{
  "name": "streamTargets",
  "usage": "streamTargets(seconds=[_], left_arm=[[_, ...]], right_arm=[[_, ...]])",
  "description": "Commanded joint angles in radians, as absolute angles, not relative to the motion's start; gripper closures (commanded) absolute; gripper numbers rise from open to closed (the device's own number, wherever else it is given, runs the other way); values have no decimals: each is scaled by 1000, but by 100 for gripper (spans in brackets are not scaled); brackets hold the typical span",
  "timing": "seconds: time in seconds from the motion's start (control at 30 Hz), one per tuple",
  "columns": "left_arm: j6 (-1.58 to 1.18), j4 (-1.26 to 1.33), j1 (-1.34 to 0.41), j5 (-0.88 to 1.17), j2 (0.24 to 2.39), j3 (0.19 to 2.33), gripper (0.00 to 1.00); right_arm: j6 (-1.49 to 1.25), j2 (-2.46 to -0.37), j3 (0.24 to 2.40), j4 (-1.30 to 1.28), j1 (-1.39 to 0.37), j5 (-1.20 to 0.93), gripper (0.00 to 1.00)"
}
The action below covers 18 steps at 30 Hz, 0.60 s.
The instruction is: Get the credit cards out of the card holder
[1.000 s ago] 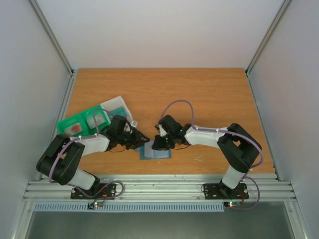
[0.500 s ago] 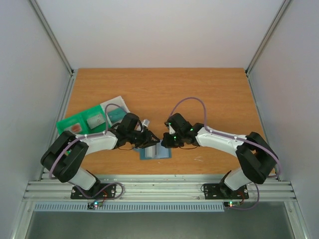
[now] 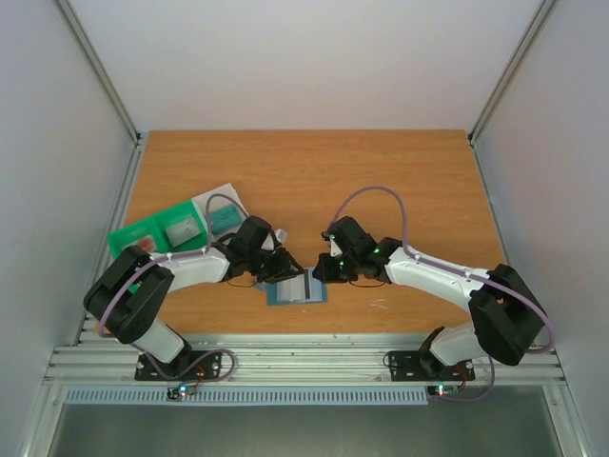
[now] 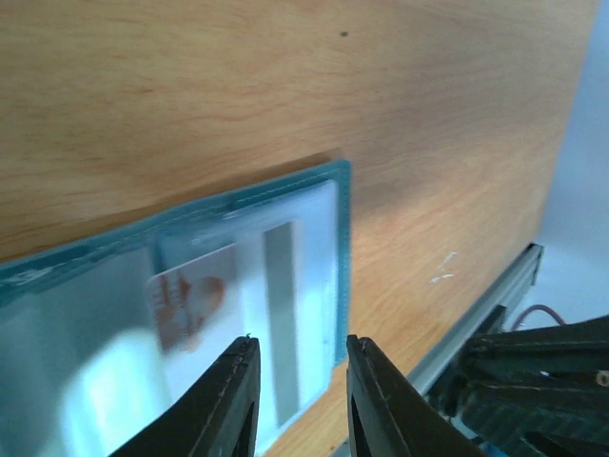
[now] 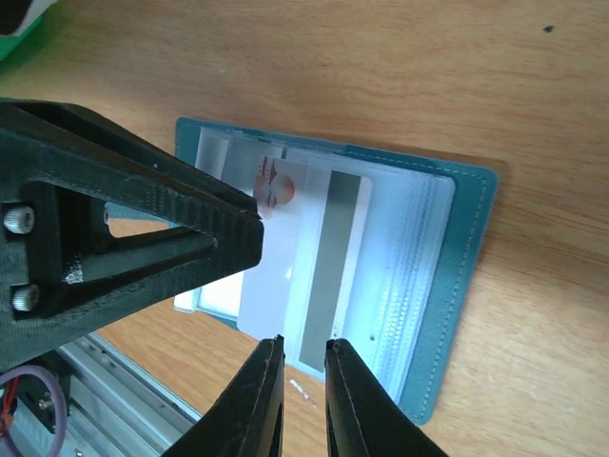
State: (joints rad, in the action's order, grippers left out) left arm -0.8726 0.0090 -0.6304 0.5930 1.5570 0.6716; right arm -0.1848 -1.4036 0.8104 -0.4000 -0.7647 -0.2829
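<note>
Right arm (image 3: 428, 271) swung outward | both jaws narrowly apart | wrists reveal card (image 5: 285, 286) in card holder (image 5: 464, 248)

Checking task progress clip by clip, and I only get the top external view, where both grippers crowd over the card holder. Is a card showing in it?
Observer: Yes. The card holder lies open, and a white card with a red mark and grey stripe lies over its clear sleeves.
Operator: Does the right gripper have it?
Observer: The right gripper has its fingertips above that card, barely apart; they do not pinch it.
</note>
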Motion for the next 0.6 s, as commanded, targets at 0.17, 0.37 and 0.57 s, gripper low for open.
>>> streamTargets(seconds=[0.17, 0.37, 0.57], left_arm=[[-792, -73, -621, 499, 1555, 652, 72], [-763, -96, -611, 480, 1582, 653, 72], [-781, -38, -610, 510, 1606, 629, 72]], right_arm=[[-230, -1518, 822, -291, -762, -366, 89], [-261, -1601, 781, -204, -761, -369, 90], [-277, -1616, 727, -165, -761, -320, 93]])
